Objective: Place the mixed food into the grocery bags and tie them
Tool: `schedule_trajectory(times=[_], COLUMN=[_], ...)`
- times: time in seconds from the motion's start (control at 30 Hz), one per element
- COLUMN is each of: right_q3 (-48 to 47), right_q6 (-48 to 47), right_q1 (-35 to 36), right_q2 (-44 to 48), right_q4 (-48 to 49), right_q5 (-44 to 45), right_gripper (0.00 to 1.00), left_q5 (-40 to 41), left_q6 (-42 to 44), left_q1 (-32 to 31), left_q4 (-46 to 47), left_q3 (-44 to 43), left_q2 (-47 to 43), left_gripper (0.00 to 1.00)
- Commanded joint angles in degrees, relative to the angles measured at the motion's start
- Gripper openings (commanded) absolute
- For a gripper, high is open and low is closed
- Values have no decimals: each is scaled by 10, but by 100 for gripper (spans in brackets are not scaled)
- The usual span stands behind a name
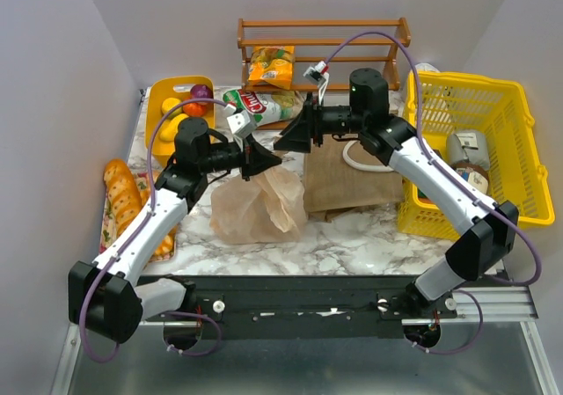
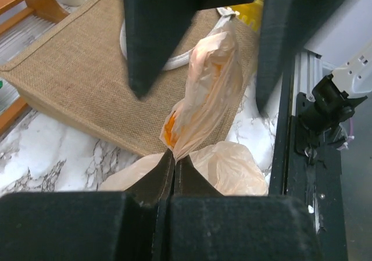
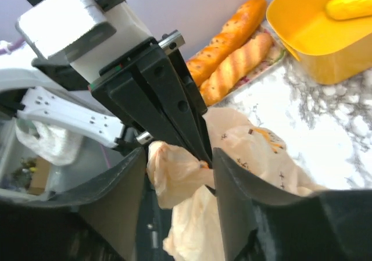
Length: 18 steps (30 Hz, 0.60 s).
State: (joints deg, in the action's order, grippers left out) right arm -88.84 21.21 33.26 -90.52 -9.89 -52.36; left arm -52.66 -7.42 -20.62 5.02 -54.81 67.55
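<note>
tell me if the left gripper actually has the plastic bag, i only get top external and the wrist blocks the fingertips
Observer: Yes. The left wrist view shows the left gripper shut on a twisted strip of the peach plastic bag.
Operator: ok and is the right one gripping that strip too
Observer: No. In the right wrist view the right gripper is open, its jaws apart on either side of the strip and not pinching it.
</note>
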Motion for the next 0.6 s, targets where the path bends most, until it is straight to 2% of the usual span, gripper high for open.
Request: schedule_trajectory(times=[0.0, 0.13, 0.17, 0.33, 0.47, 0.57], right_q3=[31, 100, 113, 199, 219, 243], right_q6=[-71, -104, -108, -139, -206, -227], right_q1=[-3, -3, -4, 11, 91, 130], right_q2=[57, 110, 120, 189, 185, 175], right_q4=[-38, -24, -18, 71, 79, 130], right_q5=[86, 146, 169, 187, 329, 405], right_gripper=[81, 91, 96, 98, 98, 99], left_q5=[53, 76, 79, 110, 116, 118], left_q6=[-22, -20, -19, -34, -51, -60], left_q1=[1, 2, 3, 11, 16, 17], left_q4=[7, -31, -37, -49, -61, -62], left_q3=[5, -11, -17, -26, -31, -33], left_q2=[-30, -23, -21, -22, -16, -12], left_gripper=[0, 0, 0, 0, 0, 0])
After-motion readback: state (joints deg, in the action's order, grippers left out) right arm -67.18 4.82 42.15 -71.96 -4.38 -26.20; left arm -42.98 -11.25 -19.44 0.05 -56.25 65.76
